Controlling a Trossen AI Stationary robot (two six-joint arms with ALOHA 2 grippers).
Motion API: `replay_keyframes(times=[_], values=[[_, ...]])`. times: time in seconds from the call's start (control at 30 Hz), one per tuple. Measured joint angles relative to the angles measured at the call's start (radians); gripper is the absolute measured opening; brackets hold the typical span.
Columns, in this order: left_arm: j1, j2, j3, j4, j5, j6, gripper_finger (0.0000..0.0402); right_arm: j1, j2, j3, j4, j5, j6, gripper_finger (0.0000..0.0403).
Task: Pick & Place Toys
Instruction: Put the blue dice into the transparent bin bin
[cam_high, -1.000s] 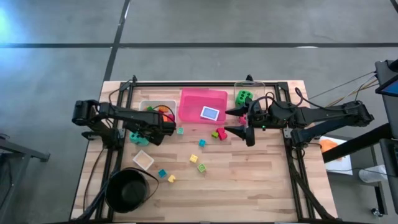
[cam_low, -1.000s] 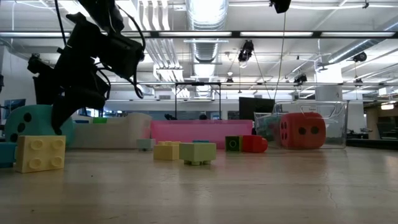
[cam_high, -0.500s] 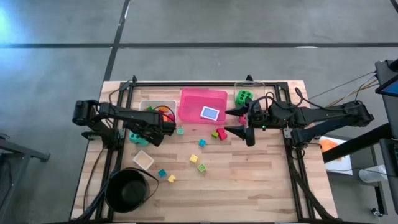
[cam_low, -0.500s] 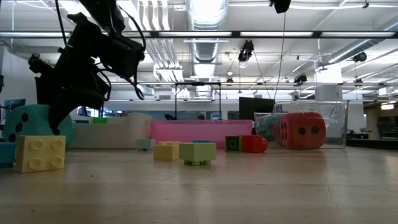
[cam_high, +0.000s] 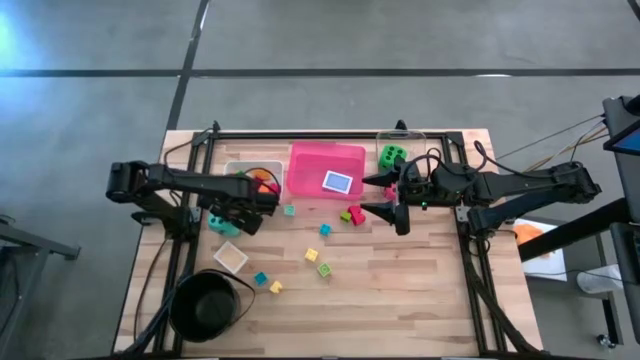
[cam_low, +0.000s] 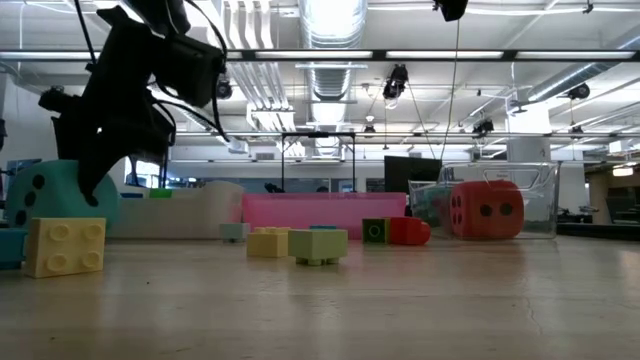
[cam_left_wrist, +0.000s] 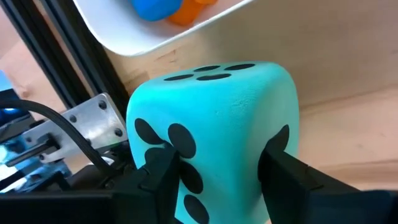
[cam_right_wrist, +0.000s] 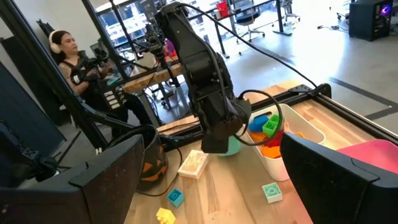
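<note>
From my remote seat I'm seeing a round black bowl (cam_high: 207, 304) sitting at the wooden table's (cam_high: 420, 290) near-left corner, with a pink rectangular tray (cam_high: 310, 167), a white tray (cam_high: 238, 171) and a clear tray (cam_high: 412, 138) lining the far edge.

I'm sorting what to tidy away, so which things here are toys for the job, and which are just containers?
Toys:
teal die, flanked by the left gripper
green die
red die
blue card
small blocks

Containers:
pink tray
white tray
black bowl
</note>
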Motion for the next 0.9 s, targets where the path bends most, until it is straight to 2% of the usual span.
replay_keyframes(times=[0.33, 0.5, 0.63, 0.77, 0.9], values=[[0.0, -0.143, 0.025, -0.016, 0.021, -0.004, 0.0156, 0.0, 0.0, 0.0, 0.001, 0.001, 0.0, 0.0369], [0.0, -0.207, 0.051, -0.015, 0.018, -0.004, 0.0132, 0.0, 0.0, 0.0, 0.016, 0.001, 0.0, 0.0369], [0.0, -0.25, 0.082, -0.004, 0.021, -0.003, 0.0131, 0.0, 0.0, 0.0, 0.017, 0.003, 0.0, 0.0369], [0.0, -0.303, 0.113, 0.064, 0.026, -0.002, 0.0128, 0.0, 0.0, 0.0, 0.018, 0.006, -0.026, 0.0369], [-0.001, -0.363, 0.135, 0.218, 0.054, 0.014, 0.0128, -0.001, 0.0, 0.0, 0.018, 0.006, -0.094, 0.0369]])
